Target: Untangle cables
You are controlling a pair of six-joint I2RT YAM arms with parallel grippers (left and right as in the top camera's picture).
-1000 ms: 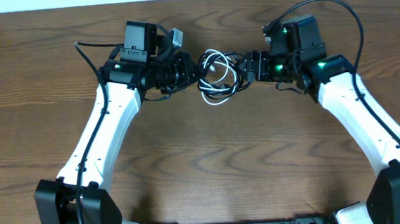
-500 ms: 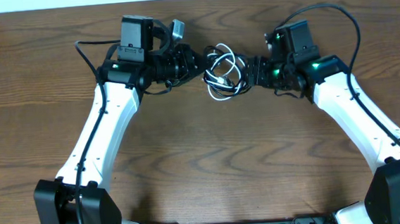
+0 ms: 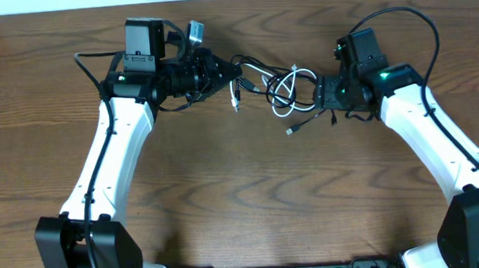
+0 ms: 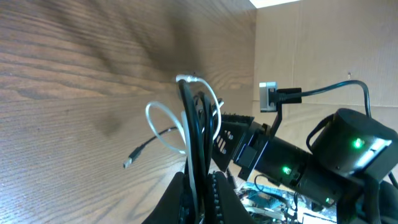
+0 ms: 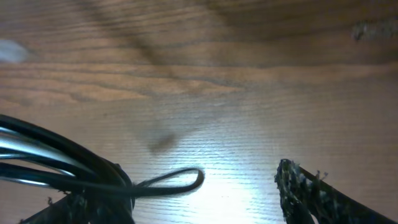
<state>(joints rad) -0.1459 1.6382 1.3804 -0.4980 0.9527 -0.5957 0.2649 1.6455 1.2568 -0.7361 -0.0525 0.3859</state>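
Observation:
The cables (image 3: 280, 89) are a loose tangle of one white and a few black cords, stretched between my two grippers at the far middle of the table. My left gripper (image 3: 222, 70) is shut on white and black strands (image 4: 193, 112); its fingers (image 4: 199, 179) pinch them. A white loop (image 4: 163, 124) and a loose plug end (image 4: 129, 163) hang out. My right gripper (image 3: 324, 94) is open, jaws wide (image 5: 193, 186). The cable bundle (image 5: 56, 155) runs past its left finger, and a black loop (image 5: 177, 179) lies between the jaws.
Thick black arm cables (image 3: 400, 13) arc over the right arm. A loose plug (image 3: 292, 130) hangs over the wood table (image 3: 244, 201) below the tangle. A cardboard wall stands behind the table.
My left gripper pulled left and my right arm moved right. The tangle spread from a tight coil into a longer stretched strand with plug ends falling free.

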